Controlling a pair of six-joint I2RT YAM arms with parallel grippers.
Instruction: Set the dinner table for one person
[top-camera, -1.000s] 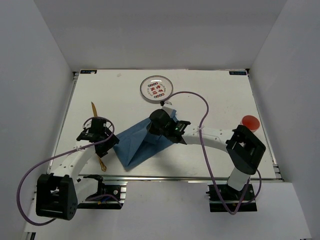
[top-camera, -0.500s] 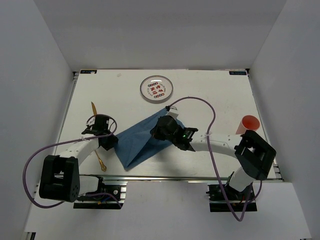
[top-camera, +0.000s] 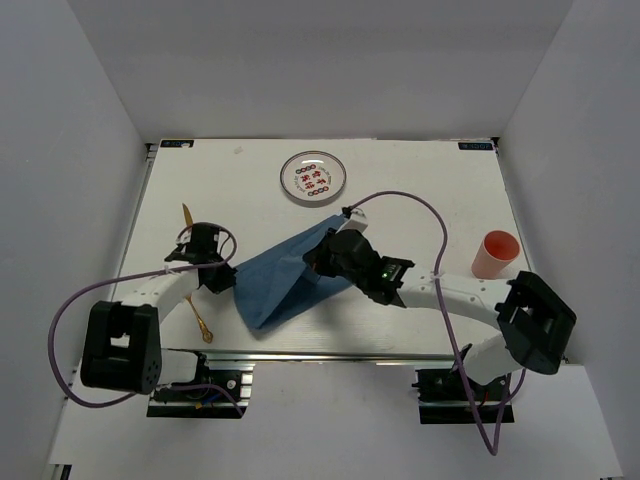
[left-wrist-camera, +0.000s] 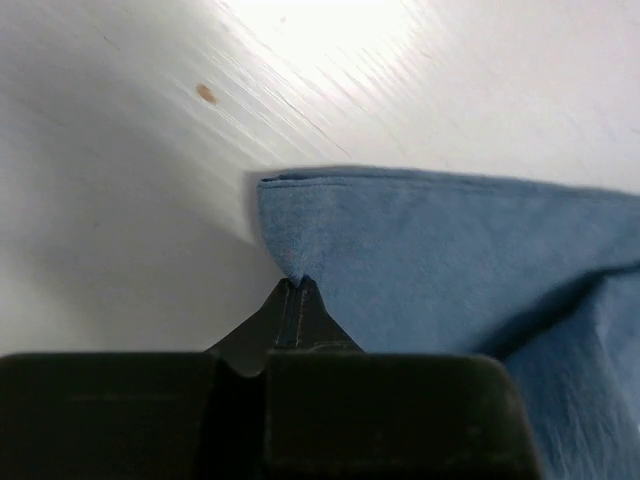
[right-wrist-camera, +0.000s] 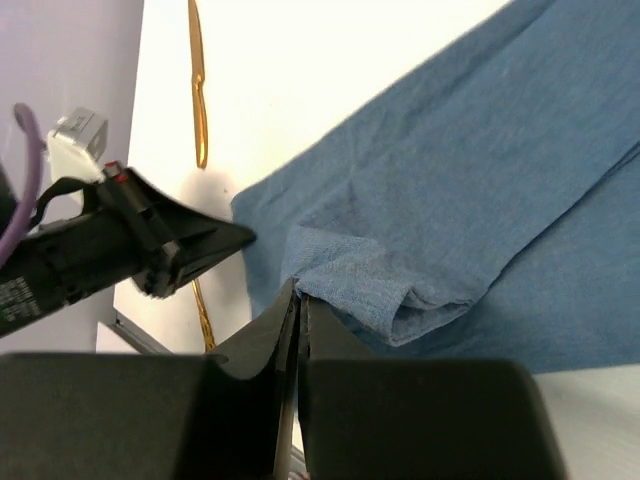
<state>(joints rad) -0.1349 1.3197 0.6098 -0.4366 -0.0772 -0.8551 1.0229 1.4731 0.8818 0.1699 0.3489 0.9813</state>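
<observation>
The large white rectangular dinner table (top-camera: 430, 200) was spread across the whole scene, its metal rail at the near edge. Near its middle, a crumpled blue cloth placemat (top-camera: 275, 285) was pinched at its left corner by the closed left gripper (left-wrist-camera: 300, 285) — a raised fold further right was clamped by the right gripper (right-wrist-camera: 297, 292). A round patterned plate (top-camera: 314, 178) was seen at the far side.

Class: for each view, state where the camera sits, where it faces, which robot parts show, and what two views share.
Top external: above and behind the robot, looking down on the dinner table; left arm and right arm show.
Left wrist: on the left arm, facing along the left gripper, shut on a corner of the blue cloth.
Right wrist: looking along the right gripper, pinching a cloth fold; the left gripper shows too.
Shared: the cloth, in all three.
</observation>
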